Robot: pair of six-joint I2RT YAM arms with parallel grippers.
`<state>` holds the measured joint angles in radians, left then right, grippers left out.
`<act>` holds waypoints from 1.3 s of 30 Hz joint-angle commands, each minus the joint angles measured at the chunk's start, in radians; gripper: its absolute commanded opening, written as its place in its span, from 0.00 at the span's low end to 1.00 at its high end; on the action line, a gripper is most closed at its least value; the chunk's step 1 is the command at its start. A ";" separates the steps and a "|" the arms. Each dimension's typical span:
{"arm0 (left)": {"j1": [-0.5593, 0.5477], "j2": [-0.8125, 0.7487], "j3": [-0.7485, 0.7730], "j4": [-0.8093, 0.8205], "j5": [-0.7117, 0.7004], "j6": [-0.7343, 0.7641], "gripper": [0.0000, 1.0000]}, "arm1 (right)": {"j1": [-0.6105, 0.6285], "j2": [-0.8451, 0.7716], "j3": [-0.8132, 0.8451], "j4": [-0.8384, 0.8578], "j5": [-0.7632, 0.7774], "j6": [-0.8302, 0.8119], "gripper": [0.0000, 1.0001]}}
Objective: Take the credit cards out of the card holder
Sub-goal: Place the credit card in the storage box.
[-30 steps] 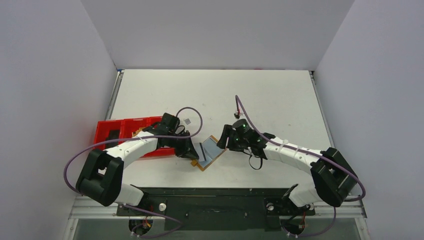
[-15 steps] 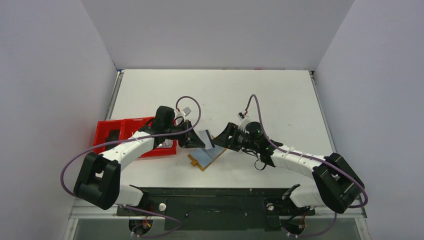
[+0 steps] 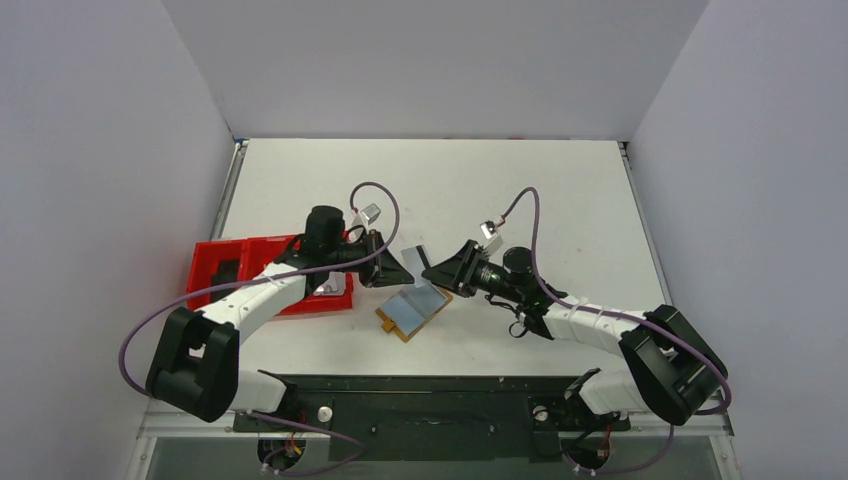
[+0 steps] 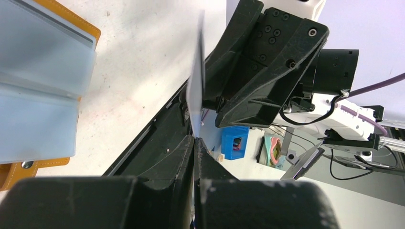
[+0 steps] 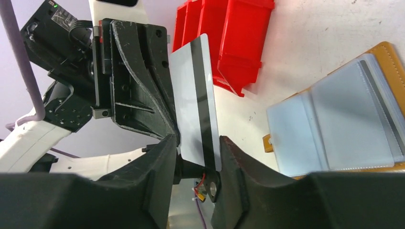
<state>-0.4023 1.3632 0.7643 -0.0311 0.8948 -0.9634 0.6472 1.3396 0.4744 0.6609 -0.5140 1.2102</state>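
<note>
The tan card holder (image 3: pixel 412 312) lies open on the table, its clear sleeves up, also at the left in the left wrist view (image 4: pixel 43 90) and at the right in the right wrist view (image 5: pixel 344 119). One pale credit card (image 3: pixel 413 256) with a black stripe (image 5: pixel 193 105) hangs in the air above and behind the holder. My left gripper (image 3: pixel 400 272) is shut on the card's lower edge (image 4: pixel 195 143). My right gripper (image 3: pixel 433 272) faces it, and its fingers stand apart on either side of the card (image 5: pixel 198 152); no clear grip shows.
A red compartmented tray (image 3: pixel 225 262) sits at the left under the left arm, also visible behind the card (image 5: pixel 229 33). White walls close in the table on three sides.
The left gripper has lifted the card off the holder and carried it up and back. The right gripper has swung in to meet it, and its jaws have narrowed around the card.
</note>
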 commanded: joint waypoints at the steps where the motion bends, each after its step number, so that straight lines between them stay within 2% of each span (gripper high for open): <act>1: 0.008 -0.036 0.019 0.081 0.029 -0.018 0.00 | -0.007 0.018 -0.008 0.143 -0.025 0.047 0.28; 2: 0.008 -0.039 0.014 0.088 0.029 -0.020 0.00 | -0.007 0.022 -0.009 0.149 -0.027 0.050 0.25; 5: 0.009 -0.043 0.009 0.095 0.031 -0.026 0.00 | -0.007 0.029 -0.012 0.170 -0.030 0.065 0.07; 7: 0.011 -0.048 0.007 0.099 0.033 -0.032 0.00 | -0.007 0.035 -0.013 0.179 -0.031 0.074 0.00; 9: 0.016 -0.057 0.006 0.106 0.028 -0.034 0.03 | -0.006 0.042 -0.014 0.189 -0.034 0.088 0.00; 12: 0.028 -0.082 -0.001 0.126 0.004 -0.047 0.23 | -0.005 0.056 -0.022 0.258 -0.043 0.126 0.00; 14: 0.037 -0.089 -0.010 0.158 -0.003 -0.069 0.30 | -0.005 0.074 -0.032 0.315 -0.050 0.163 0.00; 20: 0.052 -0.079 -0.018 0.216 -0.015 -0.113 0.32 | 0.000 0.150 -0.044 0.493 -0.061 0.284 0.00; 27: 0.059 -0.058 -0.015 0.212 -0.037 -0.113 0.31 | 0.036 0.216 -0.043 0.603 -0.039 0.344 0.00; 39: 0.135 -0.111 -0.040 0.156 -0.047 -0.094 0.31 | 0.008 0.159 -0.071 0.482 0.045 0.297 0.00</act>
<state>-0.2901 1.2900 0.7238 0.1150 0.8555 -1.0794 0.6609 1.5524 0.3954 1.1080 -0.5144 1.5398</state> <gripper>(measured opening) 0.313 0.004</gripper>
